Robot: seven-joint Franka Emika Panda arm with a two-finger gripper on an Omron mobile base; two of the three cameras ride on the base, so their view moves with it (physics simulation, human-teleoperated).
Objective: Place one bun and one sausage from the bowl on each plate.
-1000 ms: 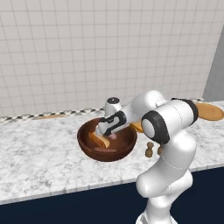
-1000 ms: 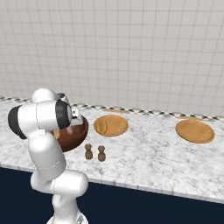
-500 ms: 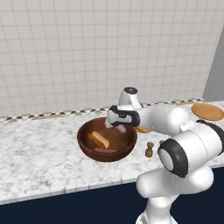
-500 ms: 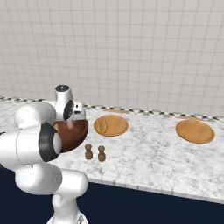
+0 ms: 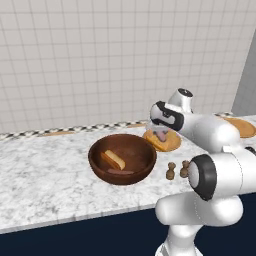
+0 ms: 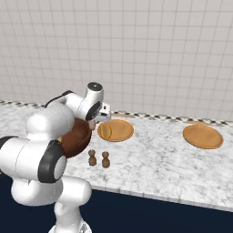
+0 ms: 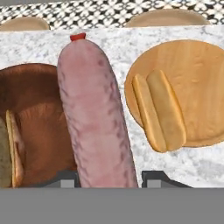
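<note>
We see a pink sausage (image 7: 94,118) clamped in the gripper (image 7: 111,179), the wooden bowl (image 7: 39,118) left below it, a bun (image 7: 159,111) on the plate (image 7: 197,87) right.

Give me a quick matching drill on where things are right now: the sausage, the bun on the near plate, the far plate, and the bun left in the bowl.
Things:
1. sausage
2. near plate
3. far plate
4. bowl

States:
A. bare, nothing on it
B. holds one bun
C. gripped in the hand
D. carries a bun at its edge

Pairs: 1-C, 2-D, 3-A, 4-B
</note>
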